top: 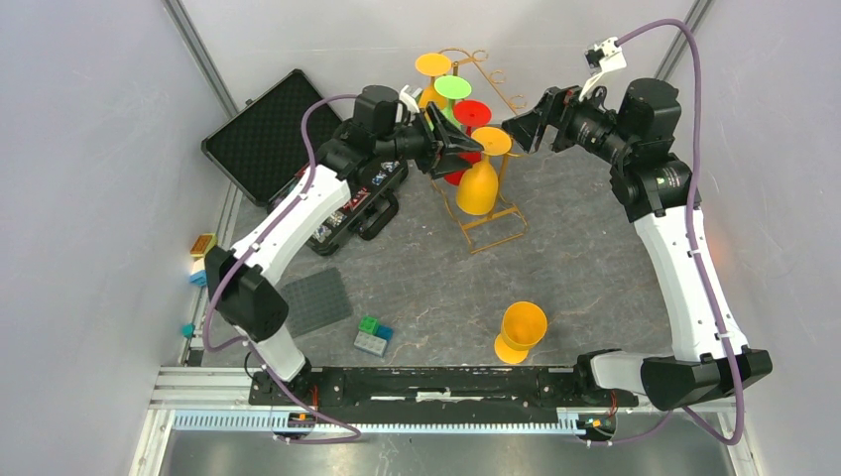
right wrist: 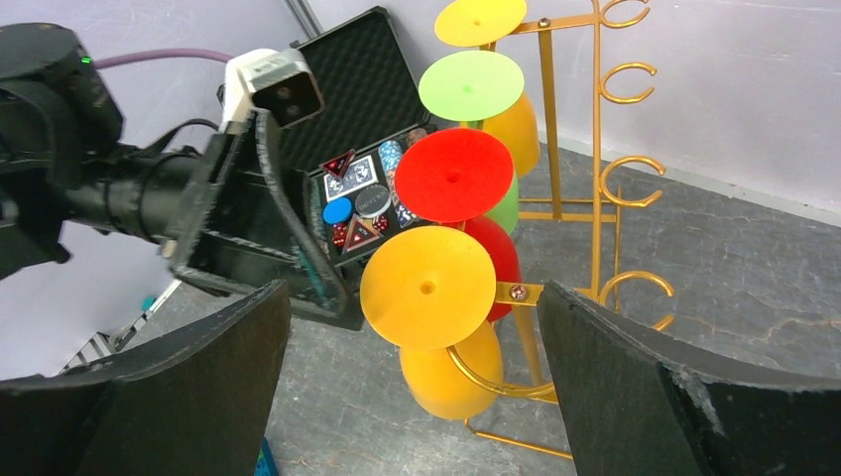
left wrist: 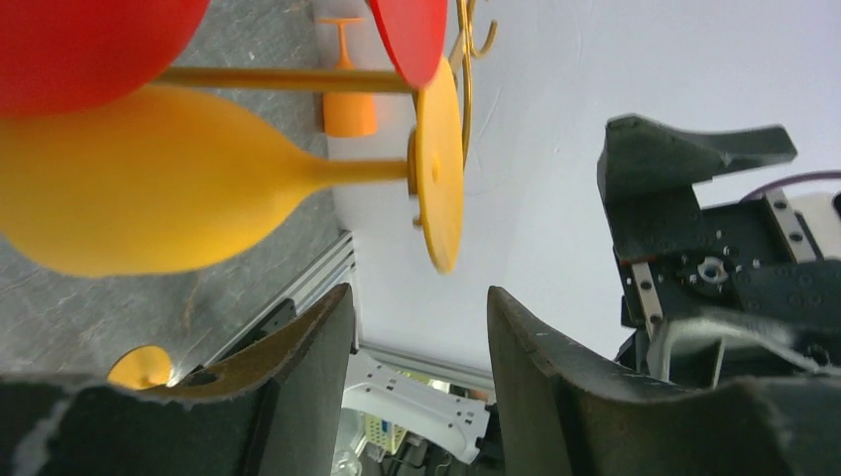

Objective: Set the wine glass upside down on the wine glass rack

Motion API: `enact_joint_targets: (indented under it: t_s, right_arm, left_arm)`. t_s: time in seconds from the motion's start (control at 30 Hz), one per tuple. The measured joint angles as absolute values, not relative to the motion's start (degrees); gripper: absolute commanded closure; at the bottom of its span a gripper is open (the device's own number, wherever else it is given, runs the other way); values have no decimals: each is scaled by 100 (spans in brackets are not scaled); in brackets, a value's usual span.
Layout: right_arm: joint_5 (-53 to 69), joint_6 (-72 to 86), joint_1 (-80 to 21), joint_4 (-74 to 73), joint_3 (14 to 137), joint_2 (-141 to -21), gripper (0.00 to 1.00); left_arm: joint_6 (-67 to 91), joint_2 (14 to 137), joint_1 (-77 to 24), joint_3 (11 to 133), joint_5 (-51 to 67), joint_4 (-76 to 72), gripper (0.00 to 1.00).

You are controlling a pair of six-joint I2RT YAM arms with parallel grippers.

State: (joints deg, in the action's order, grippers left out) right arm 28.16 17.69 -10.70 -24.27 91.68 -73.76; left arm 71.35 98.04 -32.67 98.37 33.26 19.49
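Because it looks like light, stiff, smooth plastic, the orange stemmed wine glass hanging bowl-down in the tall gold wire rack's nearest left loop suits a stem hold. The left tool and right tool both gape, gripping nothing.

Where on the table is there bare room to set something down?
Bare table between the rack, the loose orange glass and the right arm. Crowded on the left: open case, grey plate, blocks.
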Motion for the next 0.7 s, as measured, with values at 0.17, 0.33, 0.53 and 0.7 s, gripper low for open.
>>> enact_joint_targets:
  t_s: [0.17, 0.33, 0.53, 0.7]
  right_arm:
    - [2792, 1752, -1070, -2484, 9168, -7378, 2]
    - [2770, 1750, -1070, -2508, 9168, -7376, 2]
    - [2552, 1691, -1070, -2648, 9168, -7376, 2]
    - [1903, 1579, -1057, -3046, 9172, -7376, 2]
  left_arm:
    - [6431, 9303, -3304, 9828, 3234, 2676, 43]
    - [5513, 8755, -3500, 9828, 2845, 3601, 43]
    - [4445, 8460, -4189, 9872, 2250, 4300, 43]
    - [3581, 8805, -5089, 10416, 1885, 4939, 42]
